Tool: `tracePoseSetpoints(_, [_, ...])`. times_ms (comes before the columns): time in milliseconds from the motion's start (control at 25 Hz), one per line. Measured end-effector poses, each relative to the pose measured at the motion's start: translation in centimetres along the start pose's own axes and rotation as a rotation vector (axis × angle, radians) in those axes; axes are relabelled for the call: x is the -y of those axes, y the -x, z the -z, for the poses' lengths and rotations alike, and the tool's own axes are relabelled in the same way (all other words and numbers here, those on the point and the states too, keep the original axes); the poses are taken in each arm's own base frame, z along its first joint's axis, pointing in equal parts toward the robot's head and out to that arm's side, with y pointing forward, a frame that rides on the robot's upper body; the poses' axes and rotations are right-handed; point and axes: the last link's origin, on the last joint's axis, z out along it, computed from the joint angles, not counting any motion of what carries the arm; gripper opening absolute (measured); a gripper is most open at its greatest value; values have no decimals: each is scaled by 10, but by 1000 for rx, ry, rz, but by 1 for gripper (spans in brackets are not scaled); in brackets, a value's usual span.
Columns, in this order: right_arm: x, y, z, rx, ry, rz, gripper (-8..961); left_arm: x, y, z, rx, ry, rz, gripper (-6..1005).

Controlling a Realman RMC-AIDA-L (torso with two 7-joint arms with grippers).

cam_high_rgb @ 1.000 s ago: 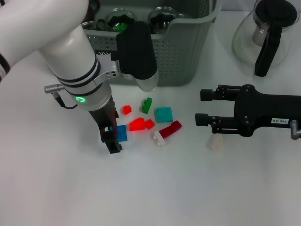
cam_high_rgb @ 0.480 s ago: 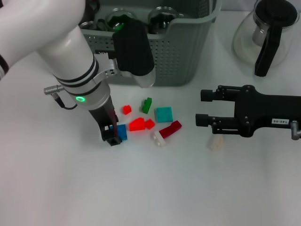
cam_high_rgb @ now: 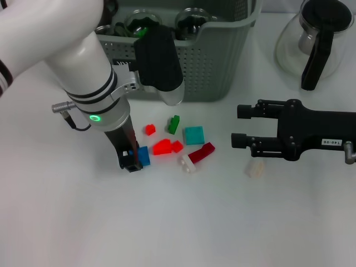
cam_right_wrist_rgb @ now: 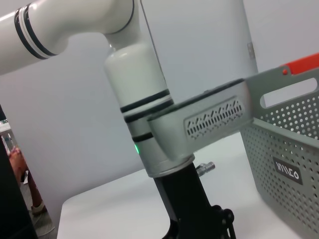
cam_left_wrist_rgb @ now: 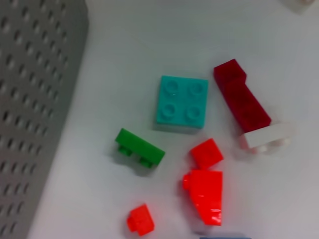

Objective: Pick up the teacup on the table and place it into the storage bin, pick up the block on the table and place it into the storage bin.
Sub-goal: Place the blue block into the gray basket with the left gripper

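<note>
Loose blocks lie on the white table in front of the storage bin (cam_high_rgb: pixel 217 61). My left gripper (cam_high_rgb: pixel 131 160) reaches down at the left edge of a blue block (cam_high_rgb: pixel 144 157), touching it. To its right lie red blocks (cam_high_rgb: pixel 162 147), a green block (cam_high_rgb: pixel 174 124), a teal block (cam_high_rgb: pixel 194 134), a dark red block (cam_high_rgb: pixel 201 152) and a white block (cam_high_rgb: pixel 187 163). The left wrist view shows the teal block (cam_left_wrist_rgb: pixel 182 101), the green block (cam_left_wrist_rgb: pixel 139 148) and the bin wall (cam_left_wrist_rgb: pixel 30 124). Glass teacups (cam_high_rgb: pixel 194 19) sit inside the bin. My right gripper (cam_high_rgb: pixel 238 127) hovers open at the right.
A glass carafe (cam_high_rgb: pixel 317 39) with a black handle stands at the back right. A pale block (cam_high_rgb: pixel 255 168) lies just below the right gripper. In the right wrist view the left arm (cam_right_wrist_rgb: pixel 144 114) stands beside the bin (cam_right_wrist_rgb: pixel 284 149).
My left gripper has come down a little and closed on the blue block. The blocks and the right arm have not moved.
</note>
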Motion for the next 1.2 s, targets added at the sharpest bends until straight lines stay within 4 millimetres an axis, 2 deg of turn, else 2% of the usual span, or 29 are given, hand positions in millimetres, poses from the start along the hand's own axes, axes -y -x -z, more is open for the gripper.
tracePoseSetpoints(200, [0, 0, 1, 0, 0, -2, 741, 3, 3, 21, -67, 33, 16, 402])
tracePoseSetpoints(320, [0, 0, 1, 0, -1, -2, 741, 9, 17, 45, -197, 126, 55, 401])
tracePoseSetpoints(600, [0, 0, 1, 1, -1, 0, 742, 23, 83, 86, -735, 404, 162, 402])
tracePoseSetpoints(680, [0, 0, 1, 1, -1, 0, 742, 24, 96, 95, -916, 440, 183, 402])
tracePoseSetpoints(720, [0, 0, 1, 0, -1, 0, 742, 24, 96, 95, -916, 440, 183, 402])
tracePoseSetpoints(760, [0, 0, 1, 0, -2, 0, 742, 28, 110, 110, -1172, 444, 227, 402])
tracePoseSetpoints(1000, [-1, 0, 0, 3, 3, 1, 742, 43, 126, 153, -1682, 374, 381, 402])
tracePoseSetpoints(1080, [-1, 0, 0, 4, 5, 0, 742, 51, 125, 165, -1750, 347, 401, 402])
tracePoseSetpoints(1200, [-2, -1, -1, 6, 6, -1, 743, 75, 111, 179, -1673, 317, 475, 402])
